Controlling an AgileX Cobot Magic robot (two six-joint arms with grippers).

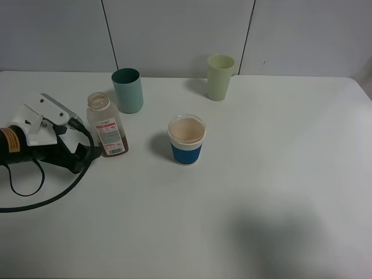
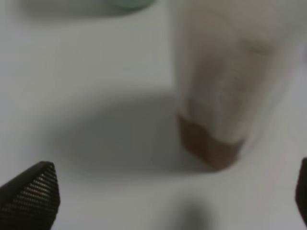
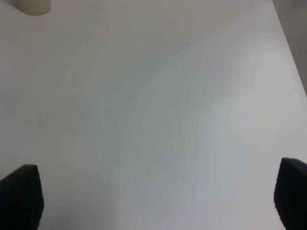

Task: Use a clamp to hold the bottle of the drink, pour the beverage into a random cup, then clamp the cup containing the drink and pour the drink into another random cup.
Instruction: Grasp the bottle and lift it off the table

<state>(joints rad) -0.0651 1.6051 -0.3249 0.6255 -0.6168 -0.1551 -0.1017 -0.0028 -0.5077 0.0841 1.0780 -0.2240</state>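
Note:
The drink bottle [image 1: 107, 127] stands upright and uncapped on the white table, with a little brown liquid at its bottom. My left gripper [image 1: 83, 141] lies just left of it, open and not touching it. In the left wrist view the bottle [image 2: 225, 96] is close and blurred ahead of the open gripper [image 2: 168, 201], whose fingertips [image 2: 33, 191] stand wide apart. A teal cup [image 1: 128, 90] stands behind the bottle. A paper cup with a blue sleeve [image 1: 186, 139] stands at the middle. A pale green cup [image 1: 221, 77] stands at the back. My right gripper [image 3: 156, 196] is open over bare table.
The left arm's black cable [image 1: 40, 197] loops over the table at the left. The pale green cup [image 3: 34, 5] shows at the edge of the right wrist view. The table's right edge [image 3: 288, 43] shows there too. A grey panelled wall [image 1: 174, 29] rises behind the table.

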